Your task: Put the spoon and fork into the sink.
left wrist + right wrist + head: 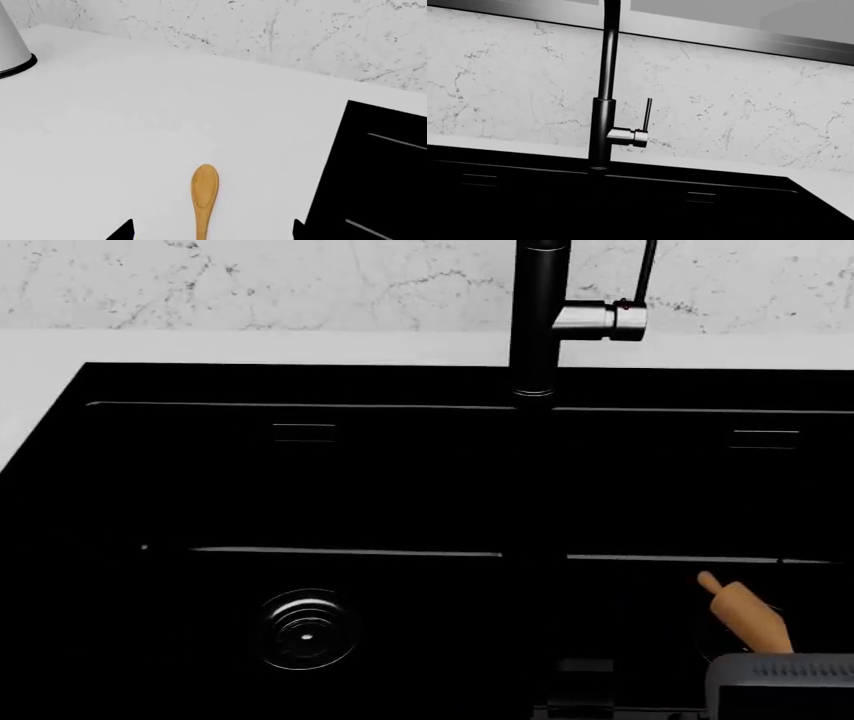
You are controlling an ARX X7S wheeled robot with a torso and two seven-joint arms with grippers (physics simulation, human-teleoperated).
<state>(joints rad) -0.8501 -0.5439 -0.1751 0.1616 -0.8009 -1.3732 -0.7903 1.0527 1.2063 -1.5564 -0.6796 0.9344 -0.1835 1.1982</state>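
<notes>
White counter, marble backsplash, black sink

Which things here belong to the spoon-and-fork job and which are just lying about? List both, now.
For the job:
- spoon, on the white counter beside the sink
- sink
- the fork is not in view

Just lying about:
- rolling pin, in the right basin
- faucet
- white container with a black base, on the counter

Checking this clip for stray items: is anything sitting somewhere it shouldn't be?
Yes. A rolling pin lies in the right basin of the sink, an odd place for it. The spoon lies on the white counter beside the sink, not yet in. No fork is visible in any view.
</notes>
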